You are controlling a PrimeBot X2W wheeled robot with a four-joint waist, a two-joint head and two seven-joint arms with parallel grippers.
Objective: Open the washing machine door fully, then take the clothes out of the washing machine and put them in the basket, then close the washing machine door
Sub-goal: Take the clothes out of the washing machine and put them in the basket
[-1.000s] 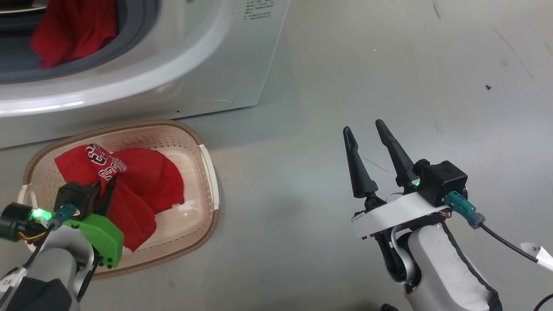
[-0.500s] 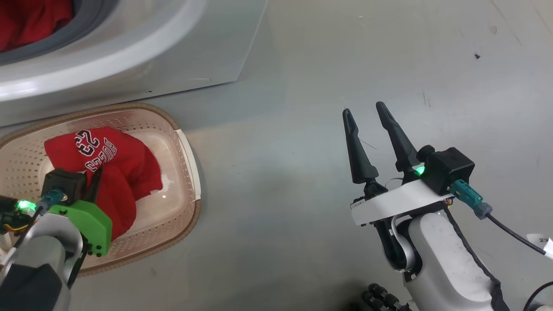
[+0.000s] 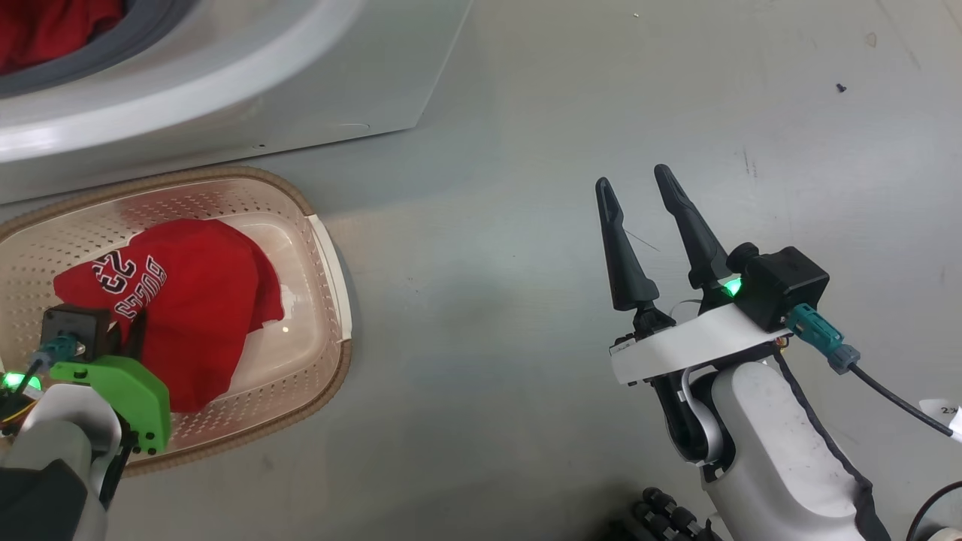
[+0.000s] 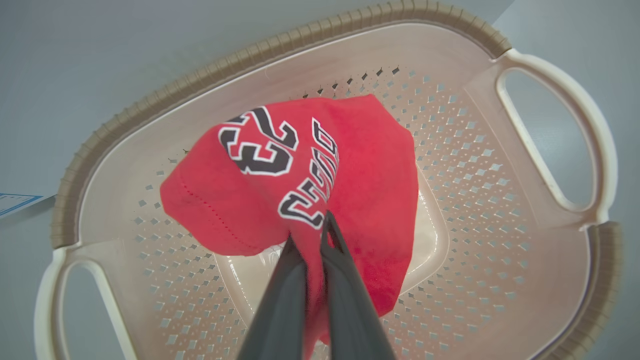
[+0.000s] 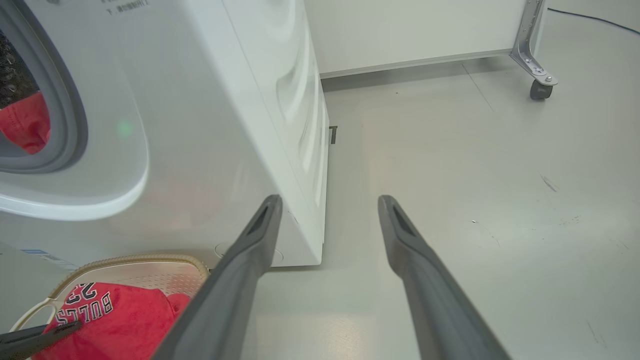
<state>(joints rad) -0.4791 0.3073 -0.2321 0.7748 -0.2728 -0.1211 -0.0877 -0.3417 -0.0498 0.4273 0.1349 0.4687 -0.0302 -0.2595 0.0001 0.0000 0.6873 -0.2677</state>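
Observation:
The cream basket point(image 3: 331, 248) point(image 4: 280, 45) point(image 5: 135, 260) stands on the floor in front of the white washing machine point(image 3: 263, 98) point(image 5: 225, 125). My left gripper point(image 3: 139, 338) point(image 4: 310, 230) is shut on a red garment point(image 3: 188, 293) point(image 4: 370, 165) point(image 5: 120, 315) with white-edged lettering, and the cloth hangs inside the basket. More red clothes point(image 3: 45, 26) point(image 5: 25, 122) lie in the drum behind the grey rubber ring point(image 5: 65, 110). My right gripper point(image 3: 631, 179) point(image 5: 330, 200) hovers open over bare floor to the right of the basket, holding nothing. The washing machine door is out of view.
Grey floor point(image 3: 526, 376) stretches right of the basket and machine. A metal leg with a caster point(image 5: 540, 87) stands at the far right, under a white panel point(image 5: 400, 30). A blue label point(image 4: 15, 202) marks the machine's lower front.
The head camera has shifted. My left gripper has sunk lower and to the left in the basket with the red garment, which now bunches on the basket floor. The right gripper keeps its open pose.

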